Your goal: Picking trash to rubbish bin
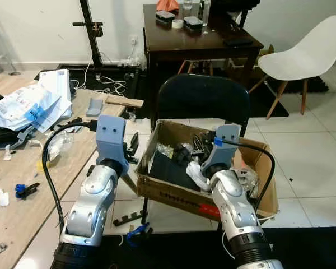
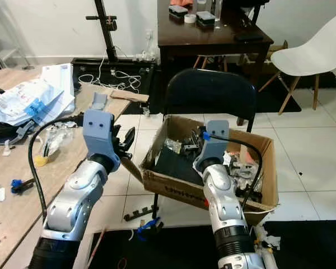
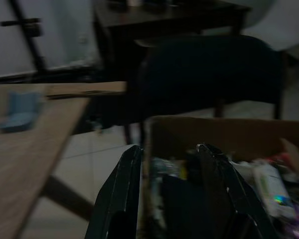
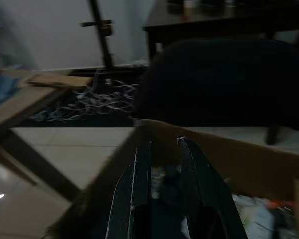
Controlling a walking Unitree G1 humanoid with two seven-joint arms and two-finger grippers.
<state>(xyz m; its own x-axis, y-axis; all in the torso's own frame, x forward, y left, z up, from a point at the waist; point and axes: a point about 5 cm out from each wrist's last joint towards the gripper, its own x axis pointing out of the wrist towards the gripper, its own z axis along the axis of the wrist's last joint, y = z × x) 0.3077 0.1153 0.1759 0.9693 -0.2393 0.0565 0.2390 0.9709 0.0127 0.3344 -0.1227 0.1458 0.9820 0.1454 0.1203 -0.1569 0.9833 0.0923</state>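
**Robot arms hovering at a box of rubbish**

A brown cardboard box (image 1: pixel 173 197), serving as the rubbish bin and sitting on a black folding chair (image 1: pixel 203 98), is anchoring the scene. Inside the box, crumpled white plastic and dark wrappers (image 1: pixel 182 154) are lying heaped together, so the trash is sitting within its walls.

The right gripper (image 4: pixel 164 149) is hanging just over the box's open top, its two long black fingers standing a narrow gap apart with nothing seen between them. The left gripper (image 3: pixel 167 154) is poised just beside the box's near left wall, its fingers spread and empty.

To the left of the box, a light wooden table (image 1: pixel 73 151) is carrying more litter: a white and blue plastic mailer bag (image 1: pixel 31 103), a clear wrapper with a yellow scrap (image 1: pixel 53 151) and a small blue piece (image 1: pixel 22 189).

Judging by the empty fingers at the box, the robot is appearing to be between drops. The next move is calling for a swing of the left arm away from the box toward the table litter, fingers kept apart, closing on one piece.
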